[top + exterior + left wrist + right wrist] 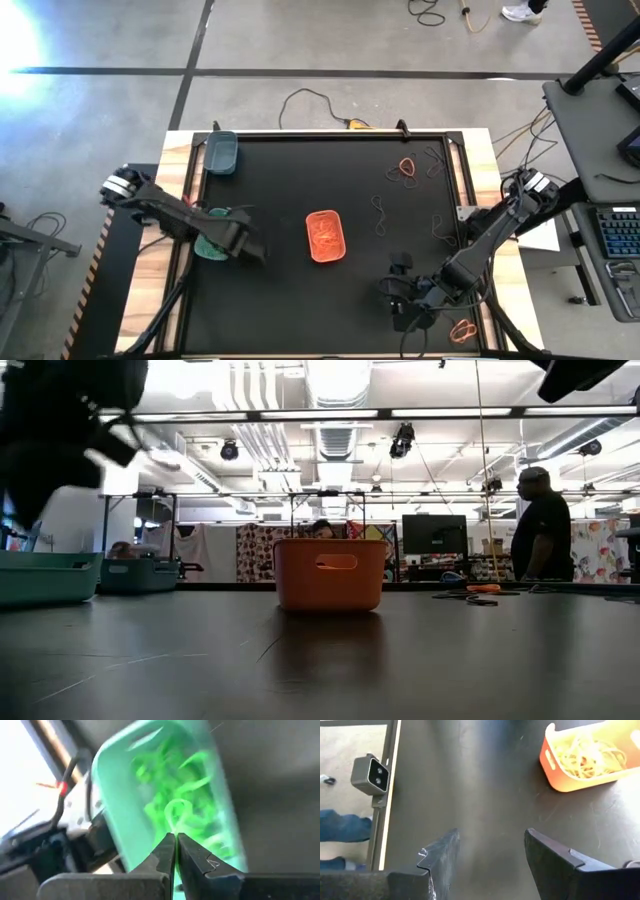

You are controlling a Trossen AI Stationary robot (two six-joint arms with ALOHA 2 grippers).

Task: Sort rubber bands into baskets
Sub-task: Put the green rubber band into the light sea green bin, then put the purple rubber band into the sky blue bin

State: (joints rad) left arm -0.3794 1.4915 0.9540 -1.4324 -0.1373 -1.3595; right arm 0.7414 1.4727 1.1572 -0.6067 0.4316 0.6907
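Observation:
My left gripper (175, 836) is shut over the light teal basket (125, 810), which holds many green rubber bands (195, 780); in the high view it (238, 243) stands at the basket's right side (208, 247). A green band's loop (173, 813) sticks out at its fingertips. The orange basket (326, 236) with orange bands sits mid-table. The dark grey-teal basket (221, 153) is at the far left. My right gripper (490, 855) hangs open over bare table near the front right (405, 300). My left gripper pinches a green rubber band between its two fingertips (167, 845); the band's loop (173, 813) stands out past the tips, clear of the basket below. The fingers slant steeply down. The picture is blurred, and which part of the band is pinched cannot be told.
Loose orange bands (405, 170) and dark bands (436, 160) (380, 215) (441, 228) lie on the mat's right half. More orange bands (462, 330) lie by the front right corner. A small camera (370, 774) sits at the table's edge. A person (540, 525) stands in the room behind.

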